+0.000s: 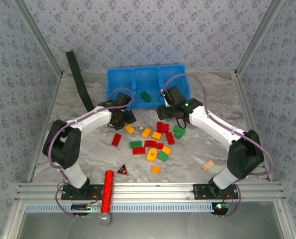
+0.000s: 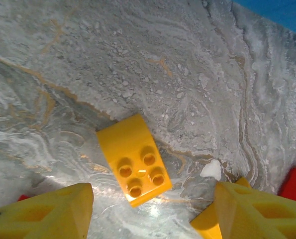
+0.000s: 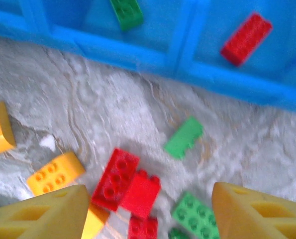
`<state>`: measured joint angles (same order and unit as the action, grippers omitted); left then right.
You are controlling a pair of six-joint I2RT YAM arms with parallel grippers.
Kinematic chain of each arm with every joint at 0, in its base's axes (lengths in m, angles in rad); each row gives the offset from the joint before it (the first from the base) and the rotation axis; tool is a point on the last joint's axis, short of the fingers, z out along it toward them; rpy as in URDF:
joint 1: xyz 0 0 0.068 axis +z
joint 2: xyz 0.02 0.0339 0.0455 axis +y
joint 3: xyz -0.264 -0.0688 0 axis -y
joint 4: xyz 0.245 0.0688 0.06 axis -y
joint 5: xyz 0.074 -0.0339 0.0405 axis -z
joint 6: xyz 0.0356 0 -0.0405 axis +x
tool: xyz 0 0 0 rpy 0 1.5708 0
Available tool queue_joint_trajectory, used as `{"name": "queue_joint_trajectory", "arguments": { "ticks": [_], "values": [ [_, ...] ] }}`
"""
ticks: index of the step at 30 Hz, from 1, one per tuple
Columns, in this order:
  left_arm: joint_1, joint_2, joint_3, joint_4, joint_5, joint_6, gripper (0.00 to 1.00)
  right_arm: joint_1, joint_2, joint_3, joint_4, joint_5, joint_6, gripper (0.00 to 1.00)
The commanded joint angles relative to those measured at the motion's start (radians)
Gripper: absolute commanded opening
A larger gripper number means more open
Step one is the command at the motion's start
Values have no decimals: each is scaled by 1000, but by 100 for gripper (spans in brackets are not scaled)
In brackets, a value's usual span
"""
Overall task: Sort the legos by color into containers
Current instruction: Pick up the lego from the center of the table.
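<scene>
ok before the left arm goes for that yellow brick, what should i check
1. left pincer open: ok
2. yellow brick lined up with the gap between its fingers, studs up: ok
3. right pincer open, holding nothing: ok
4. green brick and red brick in separate tray compartments: ok
5. the two pincers apart from each other: ok

The tray (image 1: 119, 78) sits at the far middle of the table (image 1: 202, 144). One brick (image 1: 146, 95) lies in its middle compartment, another brick (image 3: 246, 38) apparently in the right one. Loose bricks (image 1: 151, 144) scatter before the tray; a triangle (image 1: 122, 170) lies nearer left, a wooden block (image 1: 208, 165) nearer right.
</scene>
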<state>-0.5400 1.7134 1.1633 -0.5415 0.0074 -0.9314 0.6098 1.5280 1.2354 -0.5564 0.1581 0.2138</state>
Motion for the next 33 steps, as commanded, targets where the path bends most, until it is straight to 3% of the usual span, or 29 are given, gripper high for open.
{"name": "queue_joint_trajectory", "arguments": {
  "ticks": [1, 7, 13, 29, 33],
  "values": [
    [-13, 43, 35, 7, 39, -50, 66, -32, -90, -88, -27, -7, 94, 71],
    [-15, 107, 36, 21, 47, -67, 66, -127, -192, -196, -39, -98, 185, 81],
    [-15, 150, 38, 30, 57, -80, 65, -233, -229, -260, -17, -158, 203, 83],
    [-15, 155, 33, -43, 62, -64, 62, -294, -186, -238, 24, -186, 167, 83],
    [-15, 193, 73, -63, 61, -42, 54, -294, -181, -240, 17, -208, 169, 82]
  ]
}}
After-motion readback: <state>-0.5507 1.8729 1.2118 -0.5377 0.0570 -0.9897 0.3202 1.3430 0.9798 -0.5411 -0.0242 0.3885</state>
